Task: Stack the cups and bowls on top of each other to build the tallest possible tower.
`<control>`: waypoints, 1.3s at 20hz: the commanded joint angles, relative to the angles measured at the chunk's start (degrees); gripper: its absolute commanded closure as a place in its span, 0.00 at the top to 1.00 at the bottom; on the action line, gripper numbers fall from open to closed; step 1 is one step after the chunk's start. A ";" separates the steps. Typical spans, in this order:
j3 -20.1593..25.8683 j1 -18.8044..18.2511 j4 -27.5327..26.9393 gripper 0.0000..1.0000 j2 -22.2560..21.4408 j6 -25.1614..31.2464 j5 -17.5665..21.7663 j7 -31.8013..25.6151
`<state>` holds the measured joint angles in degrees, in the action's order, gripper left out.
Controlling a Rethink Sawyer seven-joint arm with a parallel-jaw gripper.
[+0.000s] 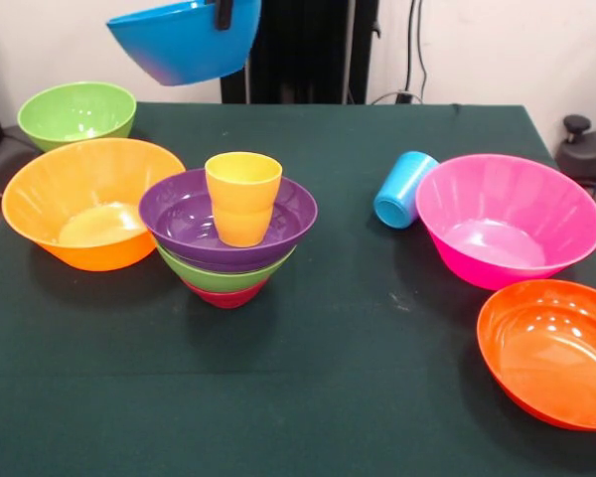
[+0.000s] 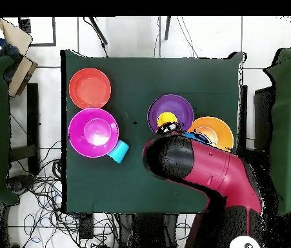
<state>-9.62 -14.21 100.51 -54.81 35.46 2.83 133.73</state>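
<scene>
End effector (image 1: 223,12) found at the top of the front view, clamped on the rim of a blue bowl (image 1: 184,42) and holding it tilted in the air above the table (image 1: 328,397), behind the tower (image 1: 228,234).

Tower stands left of centre: small crimson bowl (image 1: 225,295) at the base, green bowl (image 1: 223,273) in it, purple bowl (image 1: 184,219) above, yellow-orange cup (image 1: 243,197) upright inside the purple bowl. Four pieces stacked; judged under half complete.

Outstanding: the held blue bowl; large orange bowl (image 1: 89,204) touching or just beside the tower's left; second green bowl (image 1: 76,112) behind that; light blue cup (image 1: 404,189) on its side against the large pink bowl (image 1: 507,219); red-orange bowl (image 1: 551,353) at near right.

All loose bowls appear empty. Overhead, the arm (image 2: 199,165) hides the held bowl.
</scene>
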 commanded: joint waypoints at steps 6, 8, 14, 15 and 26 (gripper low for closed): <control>9.77 -3.74 0.17 0.00 3.17 2.49 8.56 -12.99; 10.83 -3.46 -0.91 0.00 4.72 3.80 6.97 -9.65; 10.02 -0.57 -6.78 0.00 8.28 7.69 6.66 -3.52; 9.66 0.08 -7.64 0.00 8.73 8.43 6.62 -2.60; 5.55 5.00 -19.56 0.00 13.28 19.42 9.60 -1.40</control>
<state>-6.11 -11.02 88.88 -46.14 46.07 7.67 133.73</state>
